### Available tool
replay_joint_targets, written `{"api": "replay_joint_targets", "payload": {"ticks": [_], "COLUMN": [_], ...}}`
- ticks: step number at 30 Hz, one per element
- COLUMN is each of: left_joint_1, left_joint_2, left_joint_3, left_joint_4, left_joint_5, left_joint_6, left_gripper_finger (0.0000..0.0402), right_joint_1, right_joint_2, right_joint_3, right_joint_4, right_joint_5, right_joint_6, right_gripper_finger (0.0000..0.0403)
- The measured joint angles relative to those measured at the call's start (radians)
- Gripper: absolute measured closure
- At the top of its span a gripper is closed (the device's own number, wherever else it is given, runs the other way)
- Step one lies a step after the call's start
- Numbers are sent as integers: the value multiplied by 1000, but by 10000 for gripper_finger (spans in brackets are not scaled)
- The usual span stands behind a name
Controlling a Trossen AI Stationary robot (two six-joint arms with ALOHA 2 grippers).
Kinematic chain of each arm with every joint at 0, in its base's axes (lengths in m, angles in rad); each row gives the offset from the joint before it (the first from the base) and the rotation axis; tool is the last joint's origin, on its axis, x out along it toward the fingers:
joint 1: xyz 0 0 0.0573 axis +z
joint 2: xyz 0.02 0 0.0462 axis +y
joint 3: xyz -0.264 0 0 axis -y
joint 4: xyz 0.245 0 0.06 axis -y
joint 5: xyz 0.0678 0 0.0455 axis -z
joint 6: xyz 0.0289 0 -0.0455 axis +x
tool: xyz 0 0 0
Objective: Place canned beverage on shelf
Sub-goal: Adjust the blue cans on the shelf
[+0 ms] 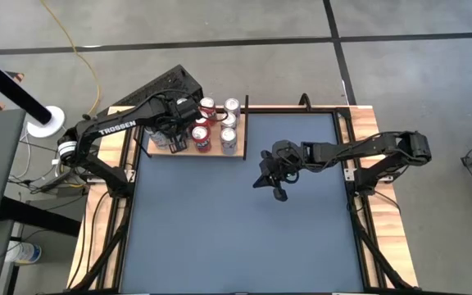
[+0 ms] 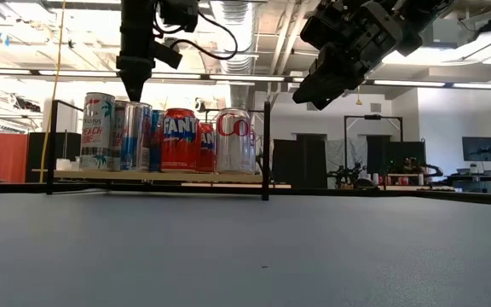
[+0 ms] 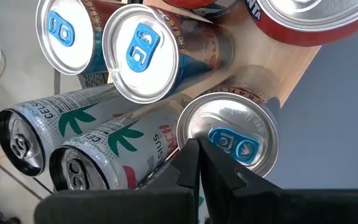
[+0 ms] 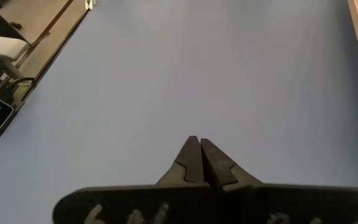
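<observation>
The shelf (image 1: 240,156), a light-brown wood-grain board with thin black posts, sits at the upper left of the blue table (image 1: 236,238) in the high view, against the table's far edge. It carries a cluster of upright cans, seen in the low view as a row at the left of the frame. From the left there is a white Celsius can (image 2: 97,130) with palm-leaf print, then a slim blue-and-silver can (image 2: 131,136), an orange-red Fanta can (image 2: 180,139) and a silver Coke can (image 2: 235,141) with red lettering at the right end. More cans stand behind these, partly hidden.

The left gripper (image 1: 179,124) hangs over the left part of the shelf, above the cans, its fingers pressed together and holding nothing. In the low view it points straight down, its tip (image 2: 134,89) just above the tops of the slim cans. The left wrist view shows the closed fingertips (image 3: 197,163) over a silver can top with a blue tab (image 3: 232,140). Two more blue-tabbed tops and two Celsius cans stand beside it.

The right gripper (image 1: 279,195) hovers over the bare table right of centre in the high view, well apart from the shelf. Its fingers (image 4: 194,163) are likewise closed on nothing, with only blue table surface beneath them. In the low view it hangs at the upper right (image 2: 315,95), tilted downward.
</observation>
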Motion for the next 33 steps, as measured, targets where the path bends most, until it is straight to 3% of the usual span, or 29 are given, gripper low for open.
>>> {"api": "replay_joint_targets", "payload": {"ticks": [6, 9, 18, 33], "left_joint_1": [-2, 4, 68, 101], "left_joint_2": [-4, -7, 83, 147], "left_joint_3": [103, 157, 158, 158], "left_joint_4": [-23, 16, 170, 158], "left_joint_5": [34, 98, 220, 142], "left_joint_6": [27, 52, 124, 161], "left_gripper_finger": [401, 401, 401, 401], "right_joint_1": [-6, -14, -10, -11], "right_joint_2": [0, 0, 0, 0], "right_joint_3": [0, 0, 0, 0], "right_joint_4": [2, 4, 12, 6], "right_joint_5": [0, 0, 0, 0], "right_joint_6": [0, 1, 3, -3], "right_gripper_finger": [403, 403, 403, 403]}}
